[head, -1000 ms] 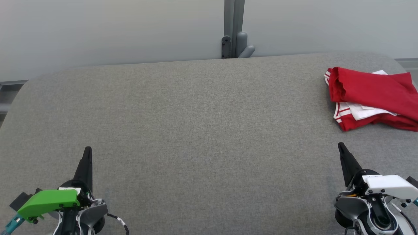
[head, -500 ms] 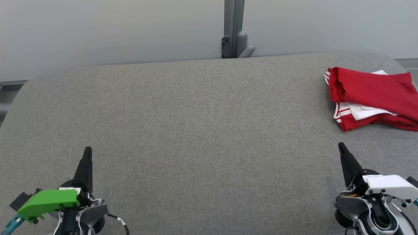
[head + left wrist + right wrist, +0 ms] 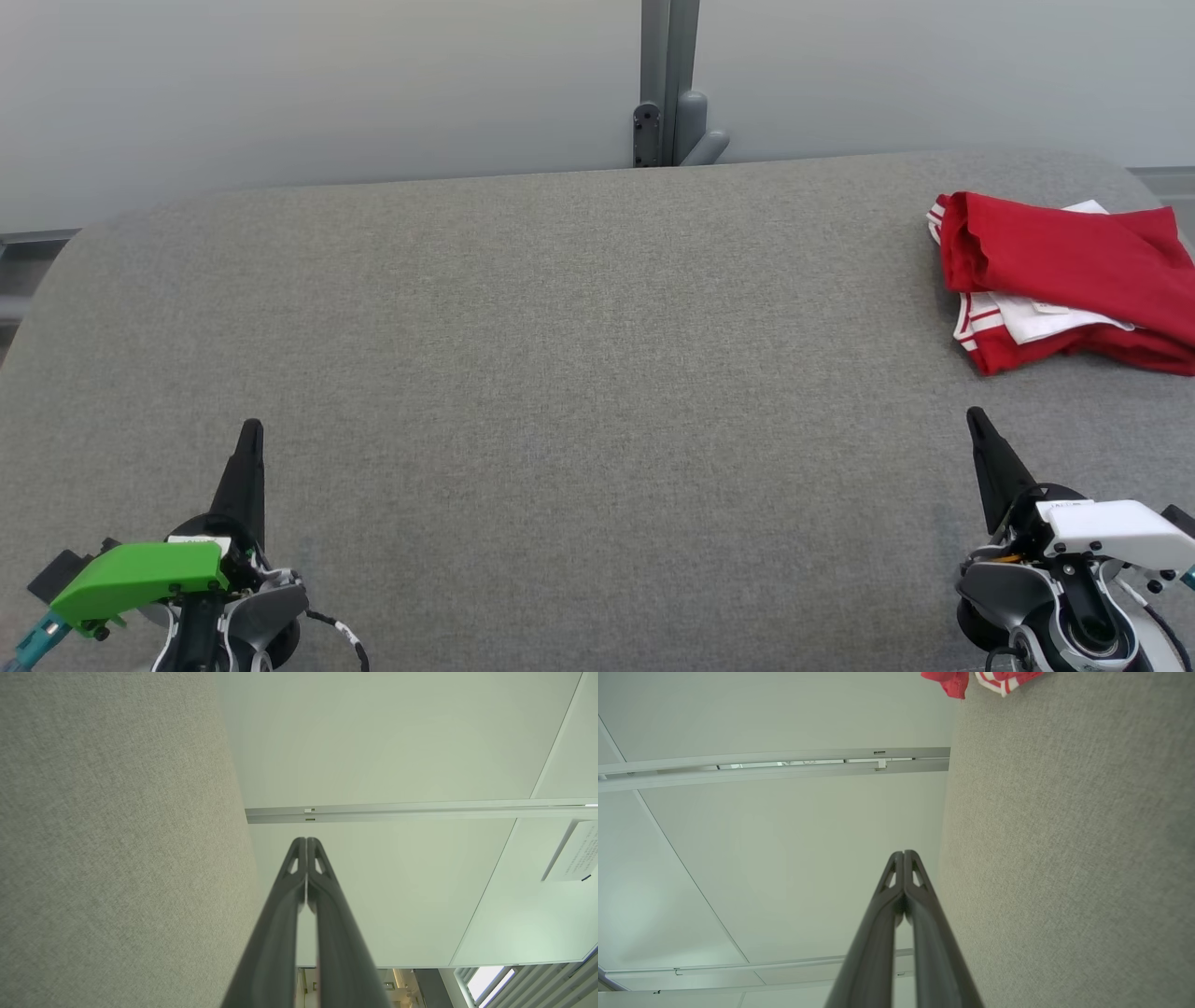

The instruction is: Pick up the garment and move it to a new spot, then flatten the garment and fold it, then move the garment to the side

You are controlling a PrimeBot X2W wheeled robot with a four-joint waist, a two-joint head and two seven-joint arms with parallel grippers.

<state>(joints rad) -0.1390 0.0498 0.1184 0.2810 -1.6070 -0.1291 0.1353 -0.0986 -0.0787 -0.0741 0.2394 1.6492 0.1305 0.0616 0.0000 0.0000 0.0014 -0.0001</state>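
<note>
Garment (image 3: 1064, 275) folded, far right, cut off by frame edge.

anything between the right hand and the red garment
No, in the head view the grey surface between the right hand and the red garment is bare.

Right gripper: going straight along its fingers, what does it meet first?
Probably nothing on the table: the shut right gripper points just left of the red garment, toward the back wall. Depth unclear.
</note>
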